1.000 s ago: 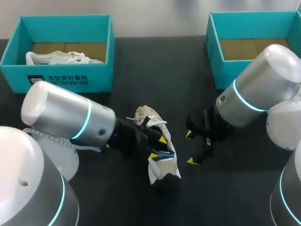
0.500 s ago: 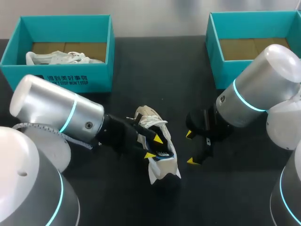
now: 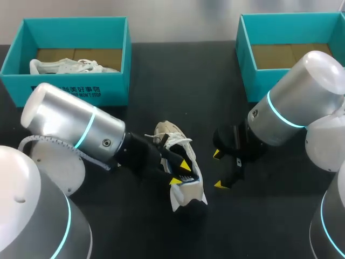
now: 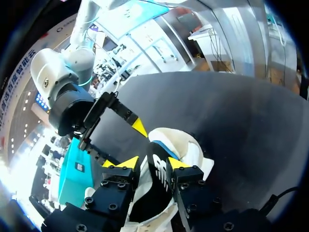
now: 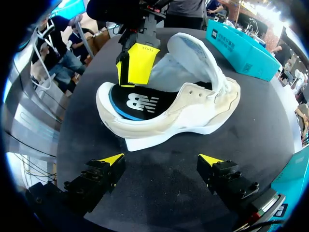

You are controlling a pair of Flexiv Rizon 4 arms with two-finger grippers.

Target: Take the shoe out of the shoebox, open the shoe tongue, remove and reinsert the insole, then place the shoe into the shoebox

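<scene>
Far left: teal left shoebox (image 3: pixel 75 93), open top, a white second shoe (image 3: pixel 70 66) lying inside it. Both sit on the black table (image 3: pixel 172 70).

Left arm (image 3: pixel 75 129) comes in from the near left and reaches right toward the table's middle. Left gripper (image 3: pixel 180 172) is at the shoe's heel opening. In the left wrist view its yellow fingertips (image 4: pixel 128 162) stand close together with the black insole (image 5: pixel 140 102) pinched between them, so it is closed on the insole.

Shoe (image 3: pixel 186 191): cream-white, out of both boxes, standing on its sole on the table at the middle, between the two grippers. The insole is black with a blue edge, its heel end raised at the collar, the rest inside the shoe.

Right gripper (image 3: pixel 218 169): just right of the shoe, not touching it, fingers spread wide, holding nothing. In the right wrist view the shoe lies ahead of the open fingers, long side toward them. Right arm (image 3: pixel 296 102) comes in from the right.

Far right: teal right shoebox (image 3: pixel 259 73), open top, brown cardboard floor showing inside.
</scene>
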